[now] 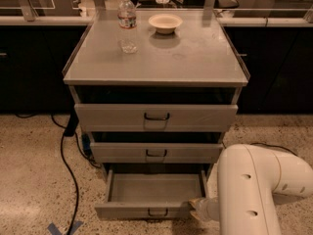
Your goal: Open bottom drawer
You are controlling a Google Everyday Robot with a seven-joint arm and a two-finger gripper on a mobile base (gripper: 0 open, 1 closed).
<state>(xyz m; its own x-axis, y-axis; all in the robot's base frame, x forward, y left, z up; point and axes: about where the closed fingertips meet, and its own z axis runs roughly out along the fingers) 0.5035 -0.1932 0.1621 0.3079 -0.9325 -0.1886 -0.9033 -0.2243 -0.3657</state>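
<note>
A: Item, cabinet top [195,58], upper frame?
B: Water bottle [127,21], left; bowl [165,23] right of it.
A: Lower frame?
B: Bottom drawer [146,210], pulled out, grey tray showing; gripper [198,207] at its right front corner.
</note>
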